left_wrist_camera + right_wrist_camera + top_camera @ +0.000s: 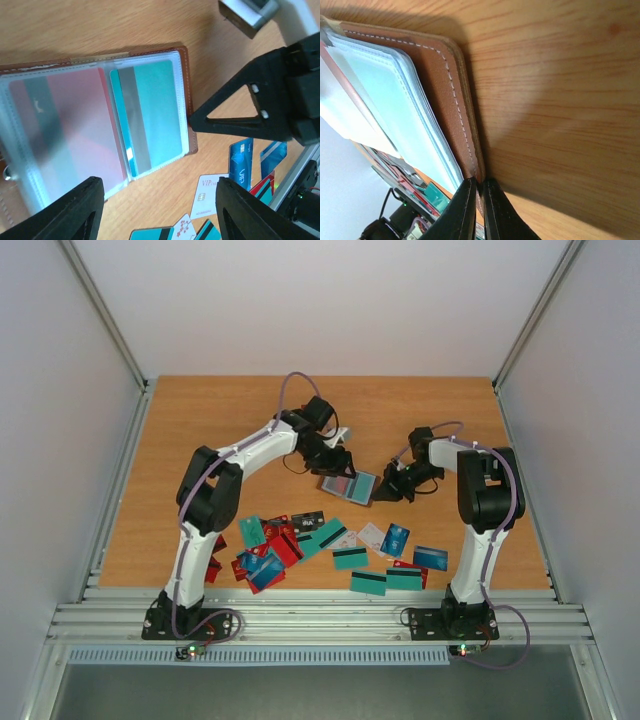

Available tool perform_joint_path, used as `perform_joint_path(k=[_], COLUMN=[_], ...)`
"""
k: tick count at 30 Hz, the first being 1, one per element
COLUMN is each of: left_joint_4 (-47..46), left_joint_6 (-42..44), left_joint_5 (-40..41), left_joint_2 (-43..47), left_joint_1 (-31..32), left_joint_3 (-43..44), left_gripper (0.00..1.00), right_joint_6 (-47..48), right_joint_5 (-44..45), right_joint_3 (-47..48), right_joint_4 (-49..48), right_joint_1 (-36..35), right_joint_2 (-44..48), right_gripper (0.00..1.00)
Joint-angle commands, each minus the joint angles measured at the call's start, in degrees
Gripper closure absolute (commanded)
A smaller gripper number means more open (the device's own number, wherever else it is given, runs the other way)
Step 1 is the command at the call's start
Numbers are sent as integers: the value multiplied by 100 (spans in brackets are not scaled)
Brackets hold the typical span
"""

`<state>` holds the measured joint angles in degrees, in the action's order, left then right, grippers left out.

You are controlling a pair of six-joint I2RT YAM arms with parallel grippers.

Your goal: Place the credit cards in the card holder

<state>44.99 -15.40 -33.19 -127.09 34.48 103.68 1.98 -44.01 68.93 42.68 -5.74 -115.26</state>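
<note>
While left gripper hovers — holder pinched.

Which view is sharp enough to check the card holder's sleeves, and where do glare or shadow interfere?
Left wrist: card holder sharp, teal card clear through hazy plastic, left gripper blurred at the bottom. Right wrist: stitched cover crisp, sleeves washed pale, shadow on the table. Top external: evenly lit, holder too small for sleeve detail.
</note>
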Motion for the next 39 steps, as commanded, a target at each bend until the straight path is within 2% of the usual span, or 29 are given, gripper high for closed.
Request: perform_joint_path(k=[1,5,10,18,23,31,39], left_joint_4=[14,-42,-180,194,325,531,664], left_joint_6=[225,387,452,598,878,1408,2976], left_joint_5=[254,195,-80,743,1157,1696,2551], left_joint_2=[493,619,609,646,698,803,757], left_joint_1=[-38,-48,-13,-205,-355,-679,-688], left_joint_3=[-260,-368,-436,-375,-366,-463,-440], left_gripper=[37,41,50,51,45,46,46], right_joint_6=[72,156,235,201,230,154,182], right_joint_5=[311,338,344,372,349,305,250], right_joint_3=[139,240,361,323,255,164,163], right_joint_4=[21,159,312,305,338,274,322], right_joint_1=[-33,-33,-34,-33,-24,-24,-28], right_joint_2=[78,184,392,690,724,929,941], right_gripper=[92,87,72,53,49,44,42])
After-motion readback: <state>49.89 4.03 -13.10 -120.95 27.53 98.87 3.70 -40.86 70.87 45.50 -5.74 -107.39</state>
